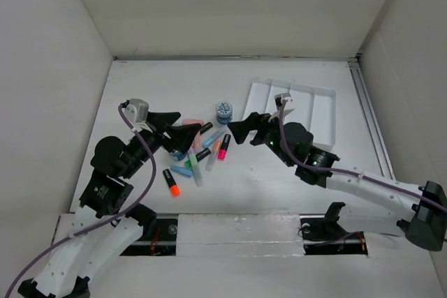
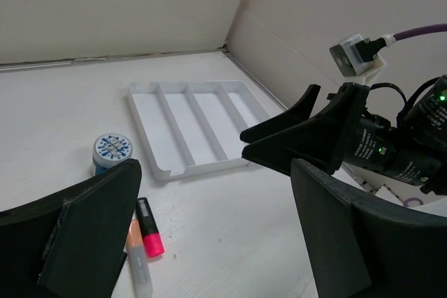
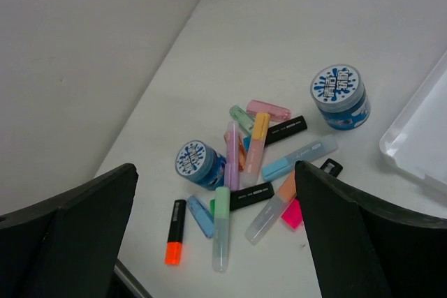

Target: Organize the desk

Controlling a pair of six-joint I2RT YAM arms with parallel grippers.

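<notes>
From above: the counter [image 1: 279, 193] is a broad, plain, matte white top, walled in white, and it runs under both arms. Its clutter sits left of centre, a heap of highlighters [image 1: 200, 149] with a blue tub [image 1: 224, 109] just beyond them. The left tool [image 1: 179, 129] hangs over the heap's left edge, jaws spread and empty. The right tool [image 1: 241, 128], also spread wide and holding nothing, points at the heap from its right side. So the mess lies between the two, with the left arm nearer. The white tray [image 1: 323, 113] sits toward the far right corner, beside the right arm.

Left wrist view: between the parted fingers the tray's slots run long and bare, away from the lens. A pink-tipped pen [image 2: 149, 232] lies just below, and the other tool faces in.

Right wrist view: the heap sits dead ahead between open fingers, the pens criss-crossed but mostly lying near-to-far. A second tub [image 3: 200, 164] is tucked among them. An orange-tipped marker [image 3: 174, 241] lies apart at the near edge, probably the easiest first pick.
</notes>
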